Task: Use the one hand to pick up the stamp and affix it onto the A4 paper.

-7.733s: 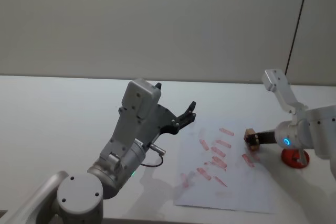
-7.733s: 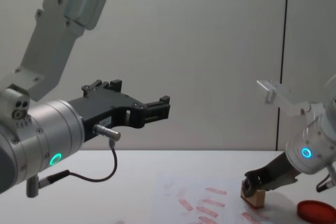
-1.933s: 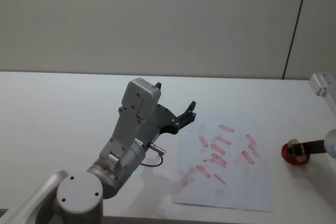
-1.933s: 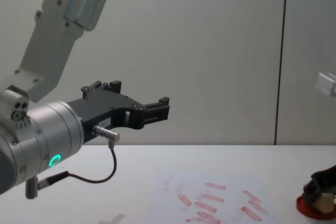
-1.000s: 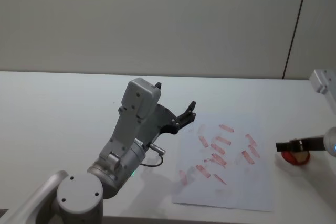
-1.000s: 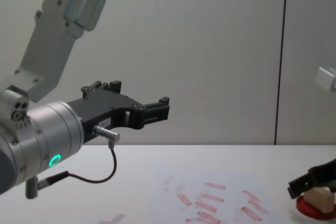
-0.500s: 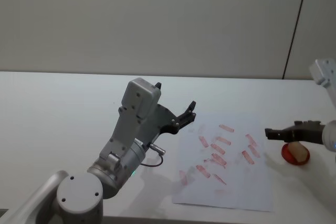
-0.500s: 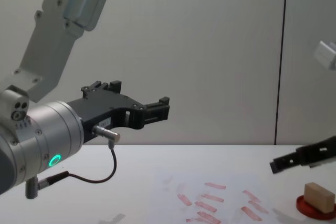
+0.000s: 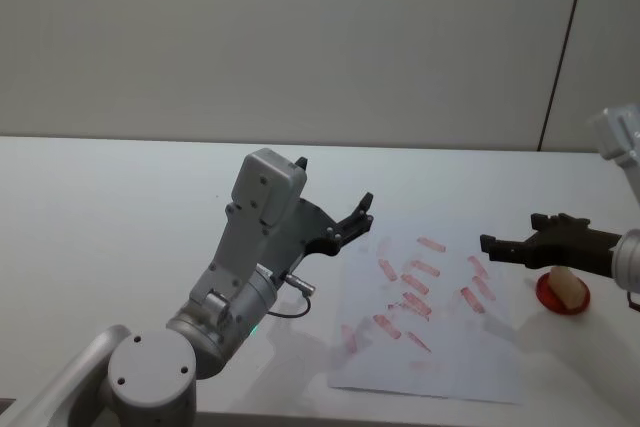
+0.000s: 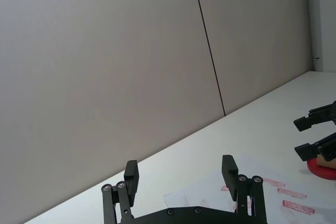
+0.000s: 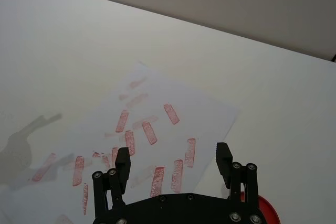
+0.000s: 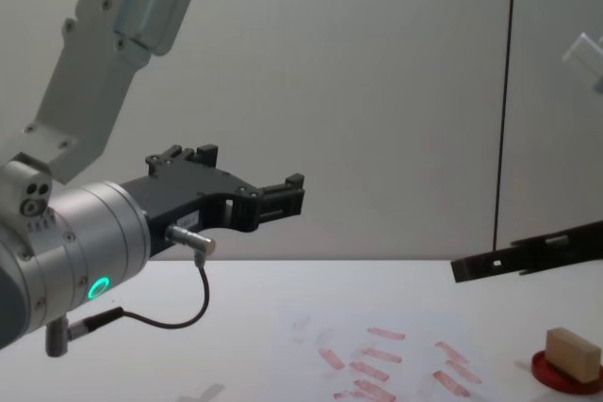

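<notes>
The stamp [image 9: 567, 287], a pale tan wooden block, lies on the round red ink pad [image 9: 548, 297] right of the A4 paper [image 9: 450, 367], free of any gripper. The chest view shows the stamp [image 12: 573, 353] on the pad [image 12: 551, 371], beside the paper [image 12: 301, 364] with its pinkish-red prints. My right gripper [image 9: 495, 245] hangs open and empty above the paper's right edge, left of the stamp and higher. In the right wrist view its fingers [image 11: 224, 156] stand wide apart over the printed sheet [image 11: 157, 103]. My left gripper [image 9: 355, 217] is open, raised left of the paper.
The white tabletop [image 9: 120, 207] stretches far to the left and behind the paper. The left arm's grey body [image 9: 260, 217] rises beside the sheet's left edge. A grey wall with a dark vertical seam [image 9: 565, 47] stands behind.
The right gripper carried the stamp from the paper to the red pad, let it go there, and has since risen and moved left over the paper. The left arm has not moved.
</notes>
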Available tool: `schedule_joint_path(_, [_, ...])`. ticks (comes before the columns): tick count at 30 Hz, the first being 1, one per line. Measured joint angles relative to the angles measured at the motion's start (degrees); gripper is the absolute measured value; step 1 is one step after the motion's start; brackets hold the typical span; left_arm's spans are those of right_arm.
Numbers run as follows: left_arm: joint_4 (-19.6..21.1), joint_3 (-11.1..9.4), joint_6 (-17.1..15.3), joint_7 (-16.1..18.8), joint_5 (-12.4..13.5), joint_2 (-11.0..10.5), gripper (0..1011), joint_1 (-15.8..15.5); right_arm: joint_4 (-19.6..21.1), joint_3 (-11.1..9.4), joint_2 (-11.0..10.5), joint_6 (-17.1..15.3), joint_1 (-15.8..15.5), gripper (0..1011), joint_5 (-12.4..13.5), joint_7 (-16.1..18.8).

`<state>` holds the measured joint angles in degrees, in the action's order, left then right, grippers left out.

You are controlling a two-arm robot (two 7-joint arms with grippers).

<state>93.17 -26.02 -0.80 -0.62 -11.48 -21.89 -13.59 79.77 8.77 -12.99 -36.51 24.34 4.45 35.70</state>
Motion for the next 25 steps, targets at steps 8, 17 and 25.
schedule_joint_path(8, [0.0, 0.0, 0.0, 0.0, 0.0, 0.0, 1002, 0.0, 0.9, 0.0, -0.5, 2.1, -0.8, 1001, 0.8, 1.9])
schedule_joint_path(17, [0.0, 0.0, 0.0, 0.0, 0.0, 0.0, 1002, 0.0, 1.4, 0.1, -0.7, 3.4, -1.3, 1001, 1.2, 3.0])
schedule_joint_path(25, [0.0, 0.0, 0.0, 0.0, 0.0, 0.0, 1002, 0.0, 1.6, 0.1, -0.9, 4.0, -1.6, 1001, 1.4, 3.6])
